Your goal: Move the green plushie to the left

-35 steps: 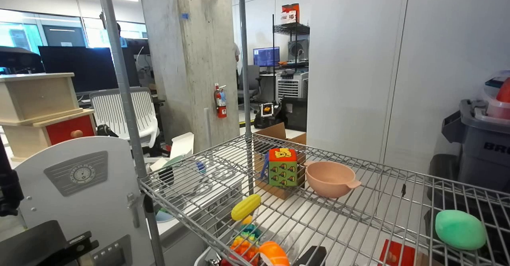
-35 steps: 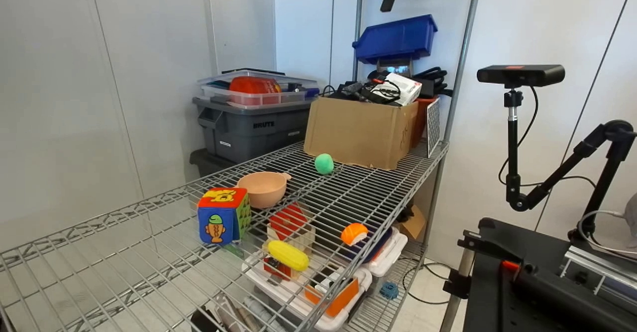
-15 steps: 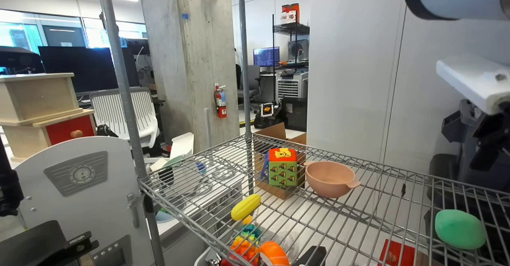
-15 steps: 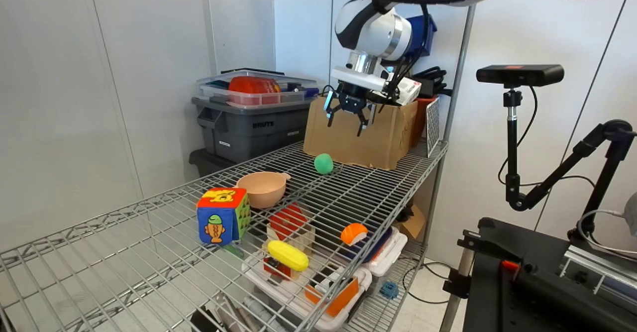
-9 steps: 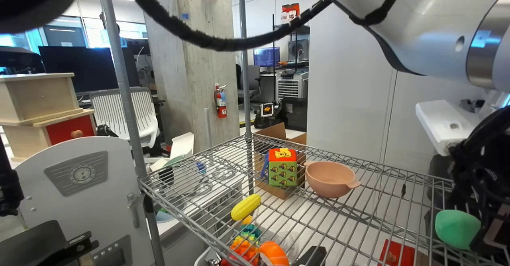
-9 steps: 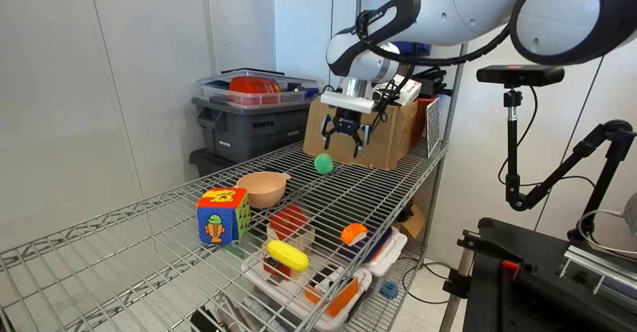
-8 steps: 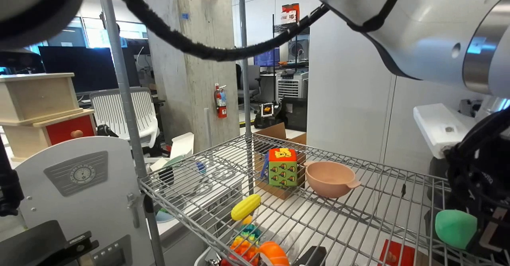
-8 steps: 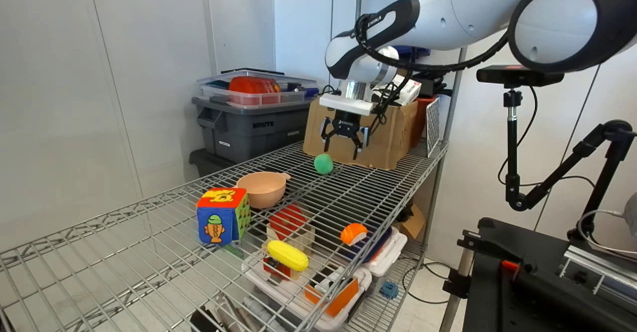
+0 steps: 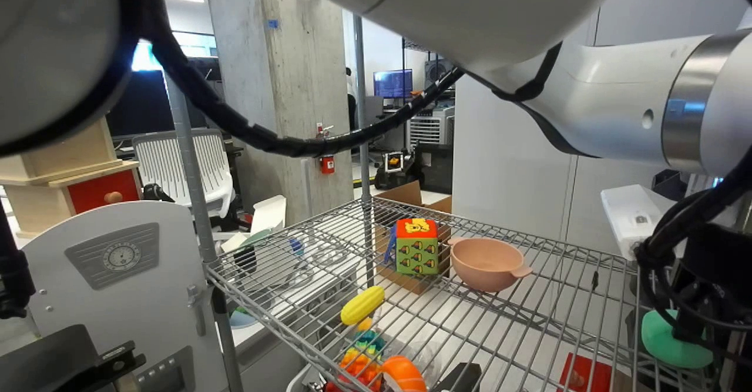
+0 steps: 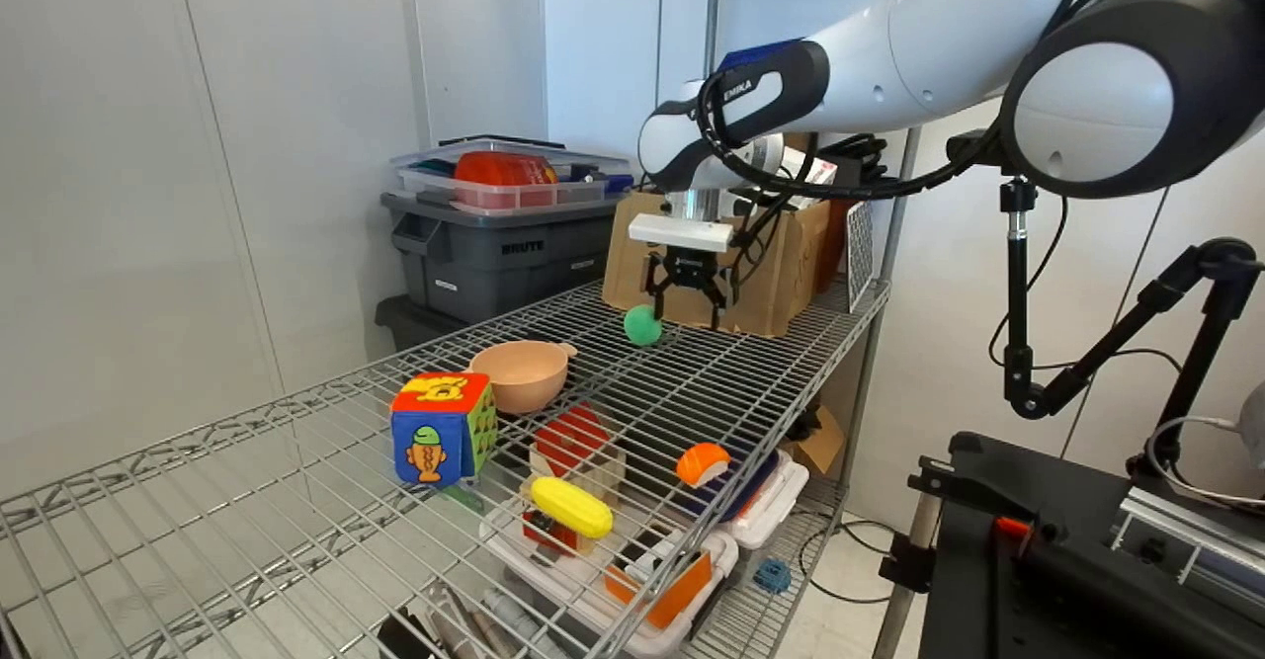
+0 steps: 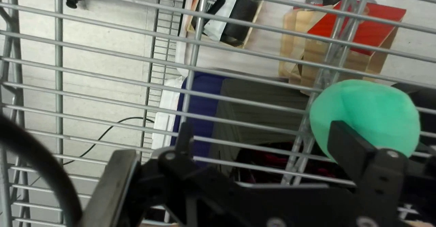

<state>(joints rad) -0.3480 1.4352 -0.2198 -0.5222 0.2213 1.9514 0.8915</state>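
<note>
The green plushie (image 10: 640, 326) is a smooth mint-green blob resting on the wire shelf, in front of the cardboard box. It also shows in an exterior view (image 9: 665, 340), partly hidden by the gripper and cables, and at the right of the wrist view (image 11: 378, 108). My gripper (image 10: 687, 321) is open, pointing down, low over the shelf and mostly to one side of the plushie. In the wrist view the gripper (image 11: 261, 131) has bare shelf wires between its fingers. Its right finger overlaps the plushie's lower left part; I cannot tell if they touch.
A pink bowl (image 10: 521, 374), a cloth cube toy (image 10: 444, 429), a yellow toy (image 10: 572, 507) and an orange toy (image 10: 703, 464) sit on the wire shelf (image 10: 247, 501). A cardboard box (image 10: 766, 288) stands behind the gripper. Grey shelf posts (image 9: 363, 116) rise at corners.
The arm has come into view and my gripper has moved down, staying open, to just beside the green plushie. The plushie and the other toys have not moved.
</note>
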